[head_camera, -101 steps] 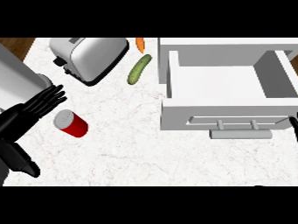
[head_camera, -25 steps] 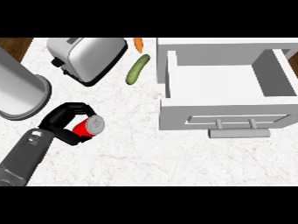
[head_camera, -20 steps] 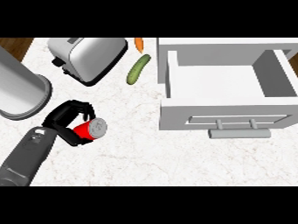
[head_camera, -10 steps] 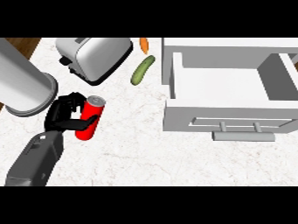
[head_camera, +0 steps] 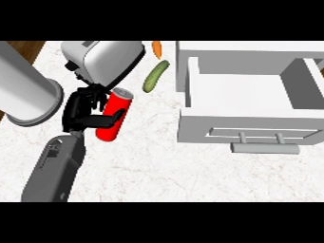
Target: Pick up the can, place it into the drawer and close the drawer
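Observation:
A red can (head_camera: 114, 115) with a silver top is held tilted above the counter, left of the drawer. My left hand (head_camera: 86, 110) is shut on it, fingers and thumb curled round its side. The white drawer (head_camera: 252, 97) stands pulled open at the right, its inside bare, a handle (head_camera: 260, 138) on its front. My right hand does not show in the head view.
A silver toaster (head_camera: 105, 59) stands just behind the can. A green cucumber (head_camera: 155, 75) and an orange carrot (head_camera: 157, 47) lie between toaster and drawer. A large grey cylinder (head_camera: 17, 90) stands at the left edge of the white counter (head_camera: 164, 171).
My left hand has lifted the can from the counter and carried it up and to the right, towards the toaster. The can now is more tilted in the hand.

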Motion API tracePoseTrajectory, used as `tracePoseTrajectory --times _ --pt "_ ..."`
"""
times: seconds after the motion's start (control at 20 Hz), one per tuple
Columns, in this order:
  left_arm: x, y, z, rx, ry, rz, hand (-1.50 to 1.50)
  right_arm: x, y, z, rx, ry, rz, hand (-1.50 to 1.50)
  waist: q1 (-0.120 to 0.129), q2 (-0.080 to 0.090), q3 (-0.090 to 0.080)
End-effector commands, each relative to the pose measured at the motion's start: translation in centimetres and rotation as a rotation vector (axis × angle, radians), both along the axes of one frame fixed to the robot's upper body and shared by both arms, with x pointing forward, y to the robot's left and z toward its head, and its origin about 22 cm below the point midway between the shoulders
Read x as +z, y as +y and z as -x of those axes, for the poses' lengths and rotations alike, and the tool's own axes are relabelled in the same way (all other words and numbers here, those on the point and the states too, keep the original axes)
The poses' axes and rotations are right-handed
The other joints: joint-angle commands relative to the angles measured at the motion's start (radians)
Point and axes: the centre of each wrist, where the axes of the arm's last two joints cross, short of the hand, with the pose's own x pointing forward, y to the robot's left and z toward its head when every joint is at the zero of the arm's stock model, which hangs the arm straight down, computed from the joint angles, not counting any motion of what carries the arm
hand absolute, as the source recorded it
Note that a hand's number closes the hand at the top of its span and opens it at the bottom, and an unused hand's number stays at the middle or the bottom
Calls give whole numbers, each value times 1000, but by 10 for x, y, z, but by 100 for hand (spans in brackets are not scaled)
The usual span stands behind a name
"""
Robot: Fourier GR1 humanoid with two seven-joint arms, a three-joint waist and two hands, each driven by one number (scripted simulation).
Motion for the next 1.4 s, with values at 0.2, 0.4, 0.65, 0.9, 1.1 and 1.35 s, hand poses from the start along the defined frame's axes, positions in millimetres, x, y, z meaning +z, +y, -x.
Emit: tracePoseTrajectory --times 0.2,0.4,0.65,0.9,1.1,1.35 --pt "86 -63 1 -55 -44 -28 150 5 0 4 4 1 3 -150 -18 7 -1" --pt "130 -99 4 -92 -61 -30 150 9 -2 7 12 -10 9 -150 -26 7 -2" --pt "172 -123 -18 -96 -80 -77 150 23 2 -1 10 -9 1 -150 -30 12 -2" --pt "207 -164 -23 -88 -120 -78 150 5 -14 -7 13 -28 14 -150 -39 13 -2" --pt "233 -198 -29 -107 -114 -92 150 -3 -8 -8 14 -20 14 -150 -48 14 -1" --pt "249 -224 -36 -97 -113 -127 150 9 3 -14 30 -23 13 -150 -51 16 -2"
